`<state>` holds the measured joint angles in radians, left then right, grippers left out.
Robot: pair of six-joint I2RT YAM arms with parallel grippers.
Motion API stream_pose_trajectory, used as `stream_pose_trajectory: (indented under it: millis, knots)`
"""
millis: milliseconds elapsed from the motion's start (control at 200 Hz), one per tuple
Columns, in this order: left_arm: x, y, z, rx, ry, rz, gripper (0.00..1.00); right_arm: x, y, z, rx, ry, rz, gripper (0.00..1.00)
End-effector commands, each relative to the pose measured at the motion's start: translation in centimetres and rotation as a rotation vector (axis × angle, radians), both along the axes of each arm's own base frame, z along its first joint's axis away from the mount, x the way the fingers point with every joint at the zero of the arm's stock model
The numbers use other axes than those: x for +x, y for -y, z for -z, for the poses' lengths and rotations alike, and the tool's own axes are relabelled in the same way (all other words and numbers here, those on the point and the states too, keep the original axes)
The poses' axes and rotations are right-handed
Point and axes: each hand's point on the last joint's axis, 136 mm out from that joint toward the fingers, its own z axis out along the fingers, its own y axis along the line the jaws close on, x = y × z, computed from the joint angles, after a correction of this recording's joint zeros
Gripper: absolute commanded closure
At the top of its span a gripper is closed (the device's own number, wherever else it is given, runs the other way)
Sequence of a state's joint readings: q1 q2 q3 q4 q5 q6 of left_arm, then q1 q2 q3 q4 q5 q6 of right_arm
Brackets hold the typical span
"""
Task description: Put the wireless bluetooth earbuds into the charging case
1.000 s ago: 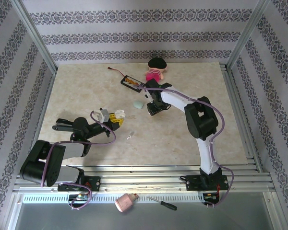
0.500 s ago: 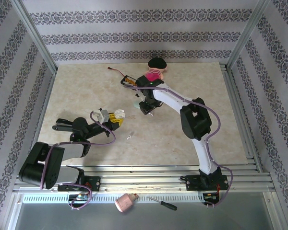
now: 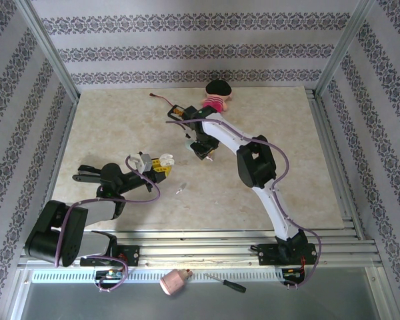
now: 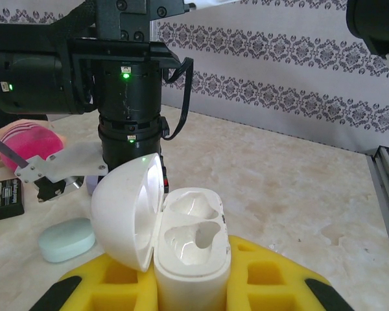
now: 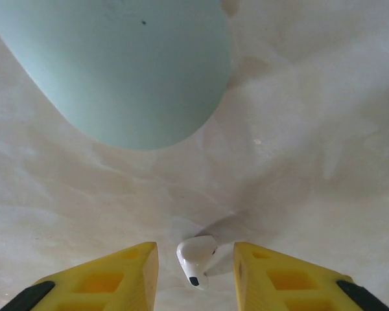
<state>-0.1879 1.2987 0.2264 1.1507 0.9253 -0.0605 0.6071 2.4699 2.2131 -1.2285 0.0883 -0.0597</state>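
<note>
Straddling white earbud (image 5: 196, 259) near mint case (image 5: 117, 65) with parted right gripper (image 5: 193, 254). Clamping open, empty charging case (image 4: 191, 243) with left gripper (image 4: 191, 278).

- Counter (image 3: 120, 113): pale beige top with a marbled pattern, evenly lit, shadows soft.
- Walls (image 3: 187, 53): enclose the counter on its far, left and right sides; white paper with horizontal bands of dark floral ornament.
- Frame posts (image 3: 51, 57): bare aluminium, rising at the counter's far corners.
- Rails (image 3: 207, 248): aluminium, along the counter's near and right edges.
- Grey ledge (image 3: 333, 303): beyond the counter's near edge.
</note>
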Motion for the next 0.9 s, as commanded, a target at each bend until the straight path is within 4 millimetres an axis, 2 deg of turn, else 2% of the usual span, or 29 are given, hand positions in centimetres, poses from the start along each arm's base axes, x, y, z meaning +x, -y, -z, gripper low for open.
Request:
stream_pose_trajectory:
  millis: [0,685,814,894]
  knots:
    - [-0.4,0.2,0.1,0.007,0.011,0.030,0.96,-0.9,0.5,0.0,-0.058,-0.033,-0.030,0.65]
    - [-0.7,0.3,0.1,-0.003,0.005,0.044,0.96,-0.7,0.6,2.7,-0.052,-0.068,-0.038,0.74]
    - [-0.6,0.4,0.1,-0.005,0.004,0.046,0.96,-0.6,0.7,2.0,-0.047,-0.044,-0.030,0.77]
    - [-0.6,0.4,0.0,-0.008,0.006,0.047,0.96,-0.3,0.5,0.8,-0.012,0.003,-0.014,0.79]
